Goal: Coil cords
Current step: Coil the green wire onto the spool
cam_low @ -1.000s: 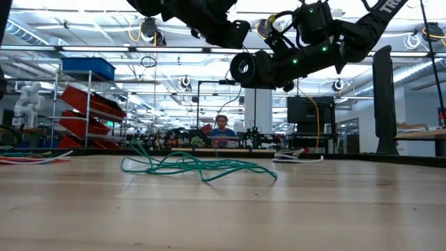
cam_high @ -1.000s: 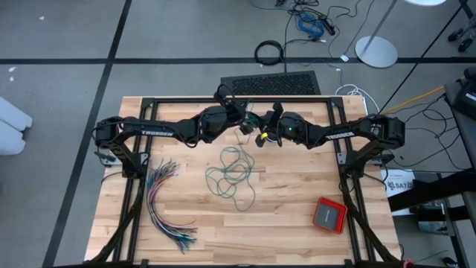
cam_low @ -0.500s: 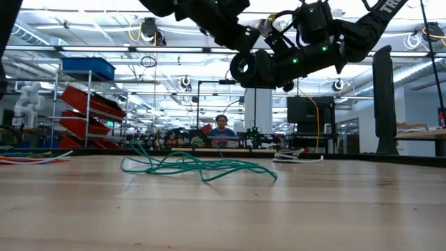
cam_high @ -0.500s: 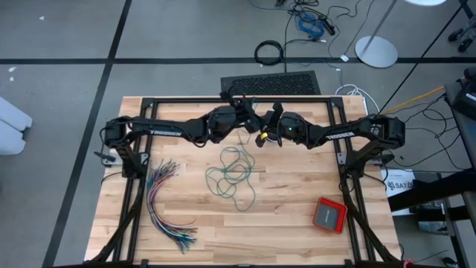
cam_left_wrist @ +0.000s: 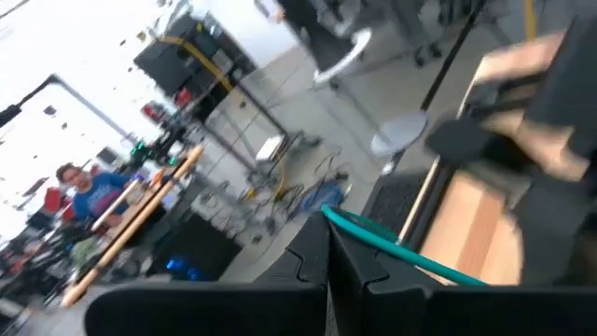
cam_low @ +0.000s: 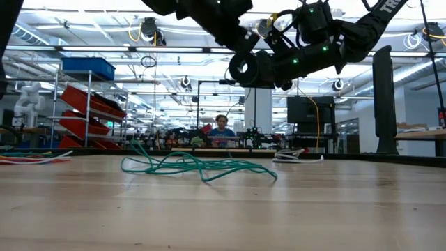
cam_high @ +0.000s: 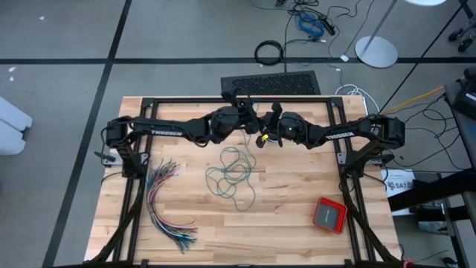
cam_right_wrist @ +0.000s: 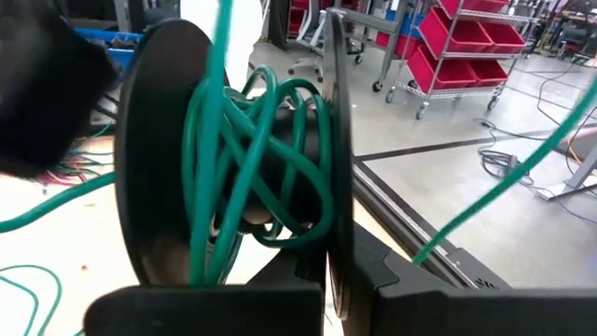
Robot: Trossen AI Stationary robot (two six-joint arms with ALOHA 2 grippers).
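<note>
1. The teal-green cord lies in a loose tangle of loops on the wooden table, about the middle of the top and slightly toward the far edge; in the low view the same cord rests flat on the boards, with one end rising a little at its left.
2. Part of the cord is wound around a black spool, crossing itself in several turns between the spool's two discs; further strands run off from the spool.
3. The right gripper is raised above the table near the middle of the far edge, its fingers clamped on the spool, which shows edge-on right in front of its wrist camera.
4. The left gripper hangs just beside the right one, over the same stretch of the far edge. Its fingers are pressed together, and a length of the teal-green cord comes out from between them.
5. A fanned bundle of many-coloured wires lies near the table's left edge, well apart from the tangle.
6. A red box with a grey face sits near the front right corner.
7. Beyond the table, a person in blue sits among shelves and benches.
</note>
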